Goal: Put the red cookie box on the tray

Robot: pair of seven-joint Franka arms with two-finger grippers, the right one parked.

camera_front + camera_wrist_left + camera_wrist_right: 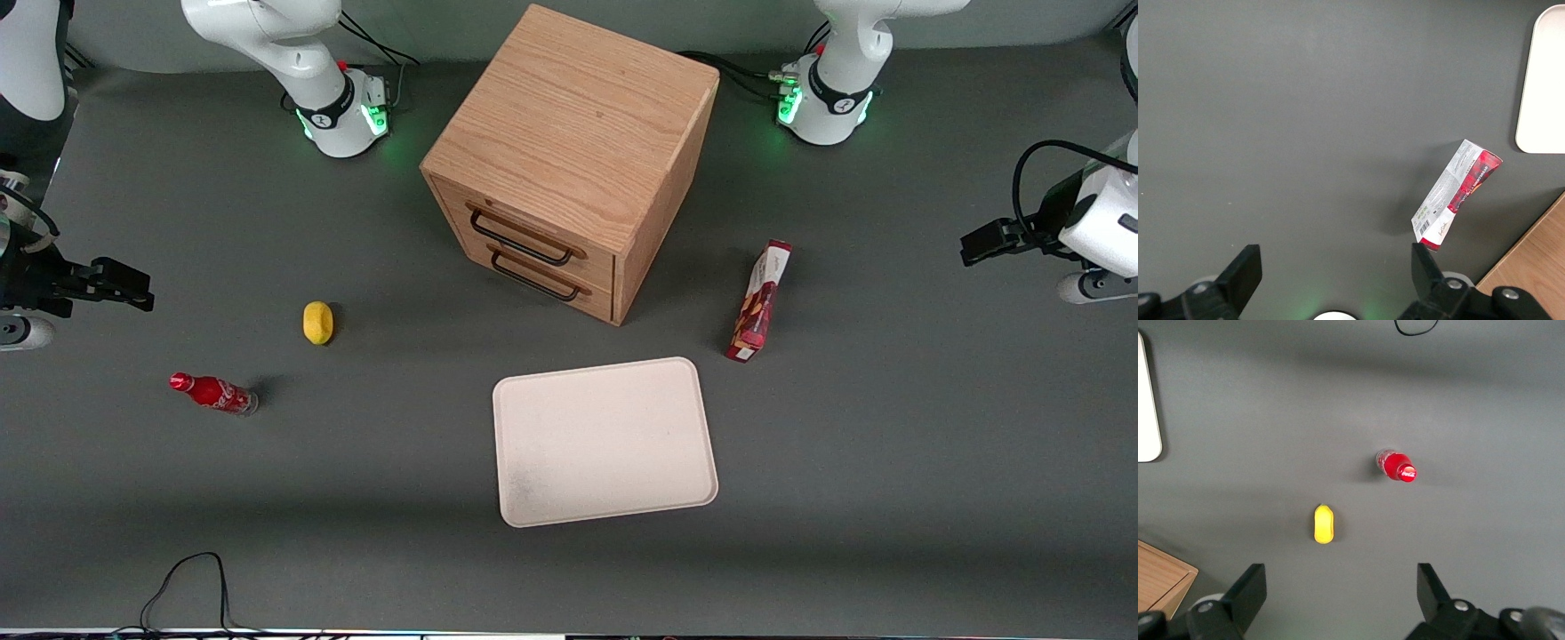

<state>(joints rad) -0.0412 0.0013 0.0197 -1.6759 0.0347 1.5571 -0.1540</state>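
Two fingers of the gripper [1331, 267] stand spread wide, holding nothing — hovering above bare table at the working arm's end. Red cookie box [758, 302] stands on edge beside the cabinet [569, 160], just off the tray [605, 442] — apart.

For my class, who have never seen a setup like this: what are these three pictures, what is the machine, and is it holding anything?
Two robot arms share a grey table. One picture looks down from the front; the others come from cameras on each arm's wrist. The working arm's gripper hangs open above the table at its own end, holding nothing. On the table stand a wooden drawer cabinet, a cream tray nearer the front camera, a red cookie box beside the cabinet, plus a yellow lemon-like object and a small red soda bottle toward the parked arm's end.
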